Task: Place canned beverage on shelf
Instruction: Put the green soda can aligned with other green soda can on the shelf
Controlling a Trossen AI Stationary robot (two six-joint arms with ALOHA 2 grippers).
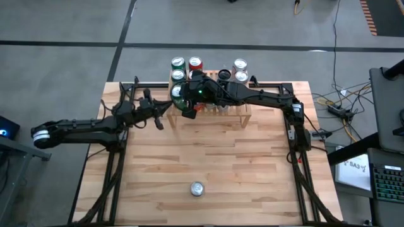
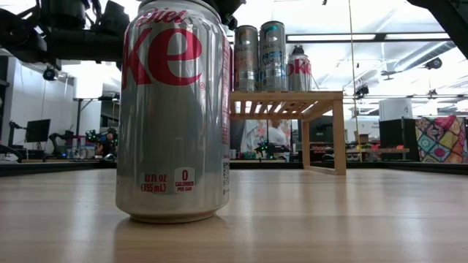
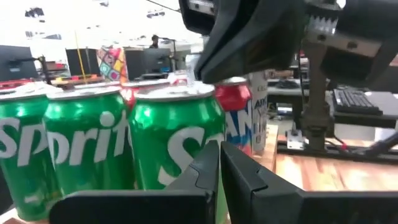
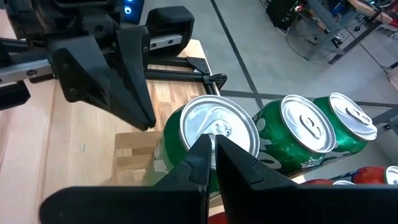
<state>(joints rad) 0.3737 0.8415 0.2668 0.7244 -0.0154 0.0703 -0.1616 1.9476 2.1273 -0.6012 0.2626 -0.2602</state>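
The light-wood slatted shelf stands at the table's far middle and carries several cans. Three green Sprite cans stand in a row at its left end. My right gripper is shut, reaching in from the right above the top of the nearest green can. My left gripper is shut and stands level just in front of and left of that can's wall, by the shelf's left near corner. A silver Diet Coke can stands upright on its base near the table's front edge. My right gripper's shut fingers lie over the green can's lid, slanting down from the right; I cannot tell whether they touch it. My left gripper's shut fingers point at the can's side from the table's left; I cannot tell whether they touch it.
Red cans, silver cans and a dark can fill the shelf's far side. Black frame rails run along both table sides. The broad wooden table lies between the shelf and the silver can.
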